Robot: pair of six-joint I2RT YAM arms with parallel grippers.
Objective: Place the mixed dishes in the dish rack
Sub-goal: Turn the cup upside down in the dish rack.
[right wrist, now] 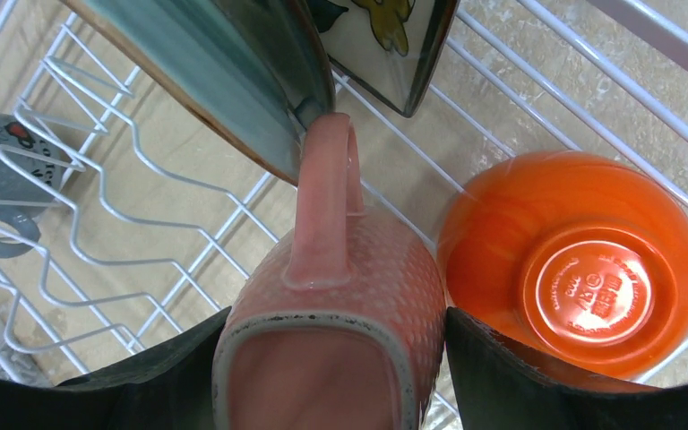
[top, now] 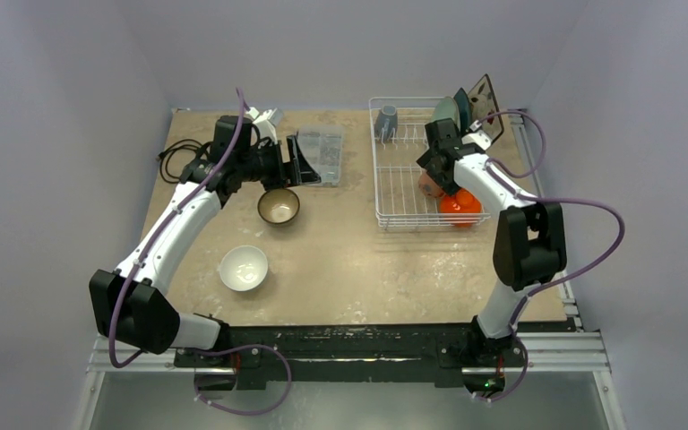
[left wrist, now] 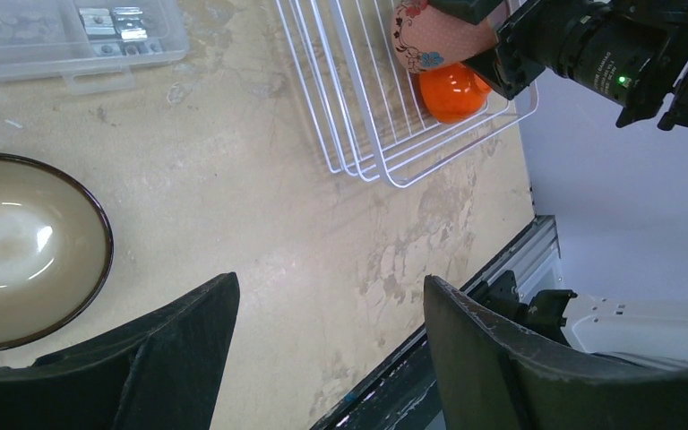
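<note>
The right gripper (right wrist: 333, 376) grips the salmon-pink mug (right wrist: 336, 269) between its fingers at the near right end of the dish rack (top: 399, 184), just beside the upturned orange bowl (right wrist: 582, 260). The left gripper (left wrist: 331, 345) hangs wide open and empty near the brown bowl (top: 279, 206), left of the rack.

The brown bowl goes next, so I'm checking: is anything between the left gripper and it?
Nothing visible. The left gripper is open close beside the brown bowl, with only the table surface showing between them.
</note>
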